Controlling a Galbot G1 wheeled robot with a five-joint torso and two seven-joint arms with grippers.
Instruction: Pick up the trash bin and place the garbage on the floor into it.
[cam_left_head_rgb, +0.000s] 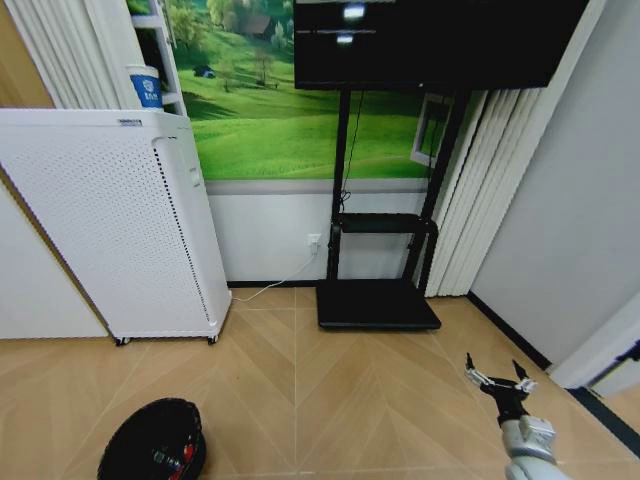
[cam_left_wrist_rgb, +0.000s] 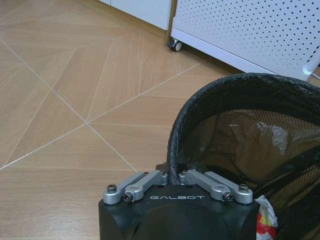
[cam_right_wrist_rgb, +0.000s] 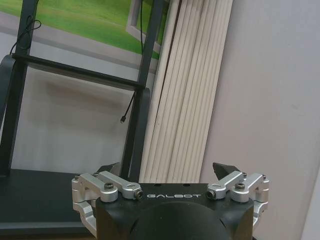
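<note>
The trash bin (cam_left_head_rgb: 152, 442), round and black with a mesh wall and a dark liner, is at the lower left of the head view above the floor (cam_left_head_rgb: 340, 400). In the left wrist view my left gripper (cam_left_wrist_rgb: 172, 176) is shut on the trash bin's (cam_left_wrist_rgb: 240, 130) near rim. A red-and-white piece of garbage (cam_left_wrist_rgb: 265, 222) lies inside the bin, and it shows as a red spot of garbage (cam_left_head_rgb: 178, 457) from the head. My right gripper (cam_left_head_rgb: 497, 378) hangs open and empty at the lower right, its fingertips (cam_right_wrist_rgb: 225, 170) spread wide and pointing toward the wall.
A tall white perforated appliance (cam_left_head_rgb: 120, 220) on casters stands behind the bin. A black screen stand with a flat base (cam_left_head_rgb: 378, 305) is against the back wall. A grey wall (cam_left_head_rgb: 560, 200) and a dark floor strip (cam_left_head_rgb: 600, 410) bound the right side.
</note>
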